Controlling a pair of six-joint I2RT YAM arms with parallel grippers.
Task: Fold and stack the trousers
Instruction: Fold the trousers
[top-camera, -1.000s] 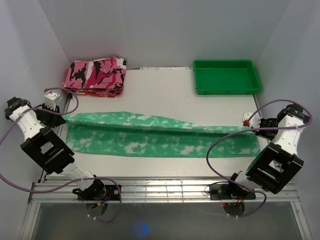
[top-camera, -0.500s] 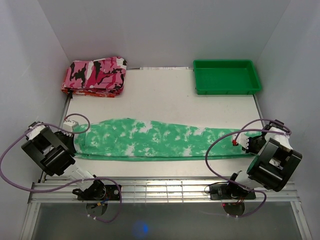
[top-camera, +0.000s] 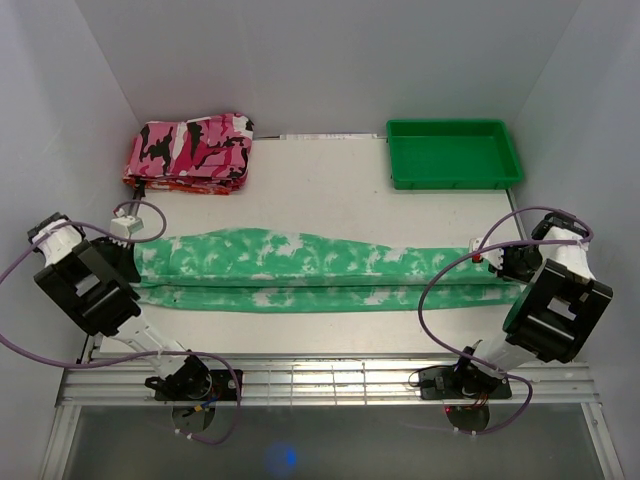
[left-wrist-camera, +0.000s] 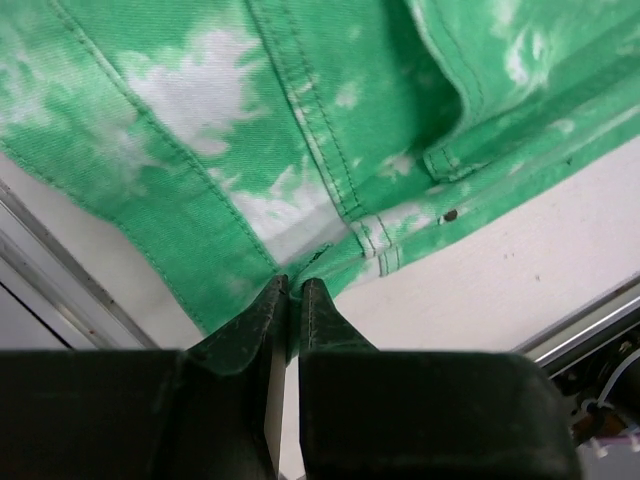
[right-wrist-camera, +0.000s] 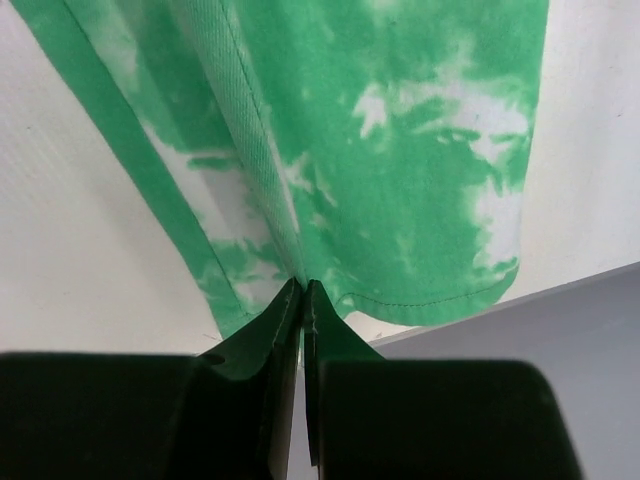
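— Both tools have drawn back a little from the near edge since half a second ago, and the trousers (top-camera: 300, 270) have gone with them.

— Where do they lie?

— Stretched along the worktop (top-camera: 330, 200) from the left tool (top-camera: 130, 243) to the right tool (top-camera: 497, 262). They are folded lengthwise, and a narrow strip of the under layer shows on the side toward the arm bases.

— And the grip?

— On the left wrist view, the left tool's jaws pinch a stitched edge of the green cloth. On the right wrist view, the right tool's jaws are squeezed tight on the hem at the other end.

— What else is around?

— Beyond the left tool, in the far corner, sits a folded pile of pink, black and white camouflage cloth (top-camera: 190, 152), well apart from the trousers. Beyond the right tool stands a green tray (top-camera: 450, 157), also apart. Purple cables (top-camera: 430, 285) loop from both arms, and the right one crosses above the trousers' end beside its tool.
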